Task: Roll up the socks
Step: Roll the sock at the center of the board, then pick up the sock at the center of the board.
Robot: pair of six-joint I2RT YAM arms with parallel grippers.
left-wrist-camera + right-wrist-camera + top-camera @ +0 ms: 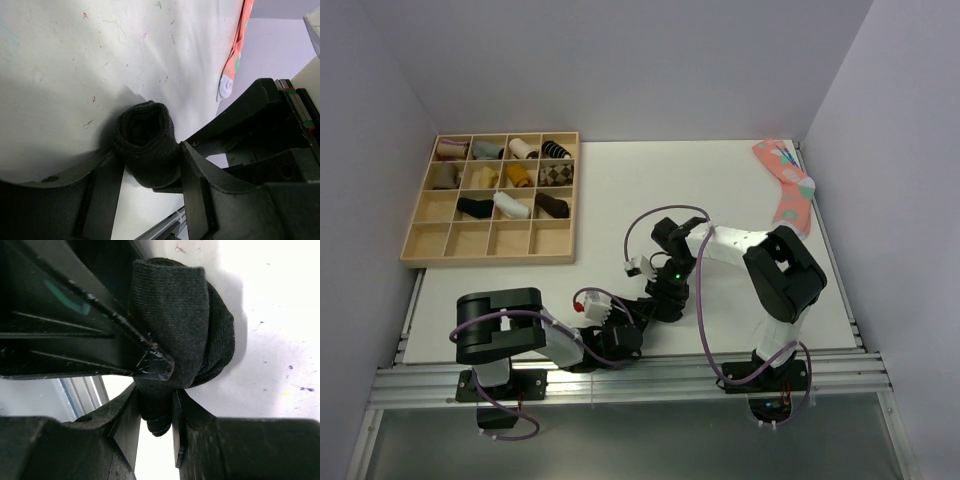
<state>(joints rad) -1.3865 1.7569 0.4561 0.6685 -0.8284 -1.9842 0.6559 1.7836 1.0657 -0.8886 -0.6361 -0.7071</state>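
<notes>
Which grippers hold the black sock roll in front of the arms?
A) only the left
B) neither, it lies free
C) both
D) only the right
D: the sock sits not yet clamped between the left gripper's part-open fingers in the left wrist view, and the right wrist view shows the right gripper pinching part of it.

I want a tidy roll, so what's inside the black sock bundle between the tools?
Only dark folded knit shows in the hollow of the rolled black knit sock. Deeper in is shadowed; the left tool and right tool cover its lower end.
</notes>
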